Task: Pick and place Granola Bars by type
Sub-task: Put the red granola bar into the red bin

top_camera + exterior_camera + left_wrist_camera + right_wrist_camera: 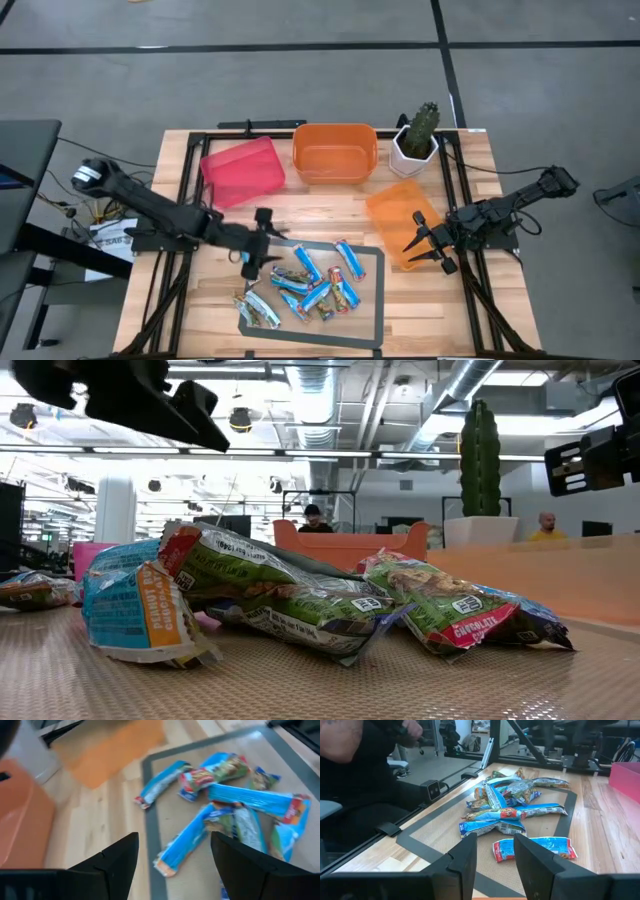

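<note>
Left gripper (252, 255) hovering w/ fingers spread, nothing pinched, poised over far-left corner of grey rimmed mat (372, 262). Left wrist view: dark fingertips (120, 857) framing a blue-wrapped bar (186, 843) lying diagonally at pile's edge — prob. lining up for a descent on that one, since an outlying bar is easier to isolate than those overlapped mid-heap.

Granola Bars (315, 285) heaped loosely on mat, approx. a dozen: mostly shiny blue wrappers, some green/brown, some red-orange ends. Several overlapping; one blue bar (349, 258) lying apart toward mat's far-right corner, another green/brown pair (260, 310) near mat's near-left corner. Low view: green crinkled wrappers (300, 595) stacked over each other, so sorting by type likely needing top bars cleared first. None in any bin yet, as far as visible.

Right gripper (428, 243) waiting w/ fingers apart, empty, just right of mat, over flat translucent orange lid-like tray (400, 205). Right wrist view looking across pile; a blue bar w/ red end (535, 847) nearest its fingers.

Bins beyond mat, far side: pink-red plastic bin (243, 170) tilted at left, orange rectangular plastic bin (335, 152) at centre — presumably one per bar type. White pot w/ green cactus (416, 140) beside orange bin, clear of working zone. Persons visible in room bkgd, another right beside table.
</note>
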### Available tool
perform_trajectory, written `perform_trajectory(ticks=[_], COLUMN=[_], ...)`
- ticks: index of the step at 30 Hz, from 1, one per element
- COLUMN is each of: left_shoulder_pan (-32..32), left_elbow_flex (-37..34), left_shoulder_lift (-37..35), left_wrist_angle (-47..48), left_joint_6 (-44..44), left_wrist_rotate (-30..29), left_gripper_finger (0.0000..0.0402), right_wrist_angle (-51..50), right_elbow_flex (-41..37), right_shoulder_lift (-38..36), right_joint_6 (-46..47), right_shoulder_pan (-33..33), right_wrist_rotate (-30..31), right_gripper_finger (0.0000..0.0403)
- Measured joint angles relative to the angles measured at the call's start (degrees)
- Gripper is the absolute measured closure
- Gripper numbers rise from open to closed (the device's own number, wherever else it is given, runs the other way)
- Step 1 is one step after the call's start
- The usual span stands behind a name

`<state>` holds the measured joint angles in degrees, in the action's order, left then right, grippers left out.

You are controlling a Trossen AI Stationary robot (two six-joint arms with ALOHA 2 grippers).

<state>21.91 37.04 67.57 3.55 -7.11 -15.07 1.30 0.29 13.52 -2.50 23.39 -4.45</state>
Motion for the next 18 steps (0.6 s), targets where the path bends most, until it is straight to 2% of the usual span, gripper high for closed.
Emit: perform_trajectory(ticks=[5, 11, 18], left_shoulder_pan=[6.66, 14.16, 16.87], left_elbow_flex=[1.53, 2.46, 2.84], left_shoulder_lift=[5.73, 11.05, 13.18], left_wrist_angle=[0.03, 0.04, 0.00], left_joint_6=[-1.17, 1.43, 4.15], left_wrist_rotate=[-3.77, -7.47, -8.44], left_gripper_finger=[0.0159, 0.0159, 0.0159], right_wrist_angle=[-0.01, 0.00, 0.00], right_elbow_flex=[0.00, -0.02, 0.00], right_shoulder_lift=[0.01, 0.00, 0.01], right_joint_6=[0.00, 0.00, 0.00], right_shoulder_pan=[-0.01, -0.01, 0.00], right_wrist_rotate=[0.00, 0.00, 0.00], right_gripper_finger=[0.0280, 0.0280, 0.0280])
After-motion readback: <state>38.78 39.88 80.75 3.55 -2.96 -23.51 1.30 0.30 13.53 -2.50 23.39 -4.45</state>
